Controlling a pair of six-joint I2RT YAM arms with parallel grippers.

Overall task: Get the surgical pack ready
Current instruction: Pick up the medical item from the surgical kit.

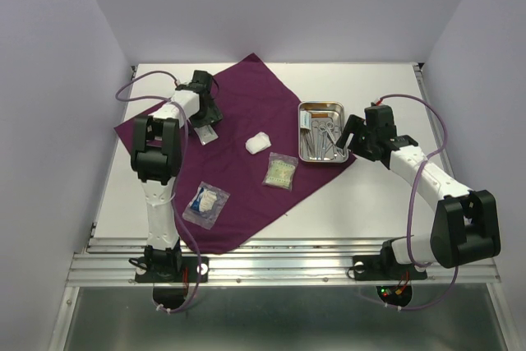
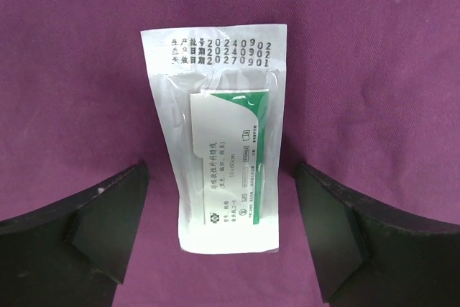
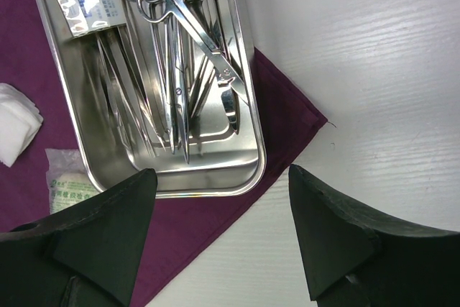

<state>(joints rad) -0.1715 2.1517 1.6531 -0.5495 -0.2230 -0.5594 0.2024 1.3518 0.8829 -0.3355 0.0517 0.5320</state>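
Where the cloth sits nearest the arm bases, at lower centre of the top view, the dark-purple cloth (image 1: 246,203) lies flat on the white table (image 1: 386,203), turned like a diamond with one corner pointing to the top of the frame. On its lower left rests a clear packet (image 1: 205,204) with blue and white contents, tilted. A second packet (image 1: 280,172) with pale green contents lies right of centre, its long axis running nearly top to bottom. Just above it sits a white gauze pad (image 1: 258,143). At right, the steel tray (image 3: 251,156) stands on the cloth's right corner, its long axis up the frame. Inside, the scissors (image 3: 194,26) lie diagonally across the other instruments, rings to the upper left, blades to the lower right. The right gripper (image 3: 223,192) hangs at the tray's right edge, jaws apart and empty. At upper left, the left gripper (image 2: 221,199) hovers with jaws wide apart either side of a white packet (image 2: 223,141). Neither finger touches the packet, which lies flat on the cloth, lengthwise between them, its date print at the far end.
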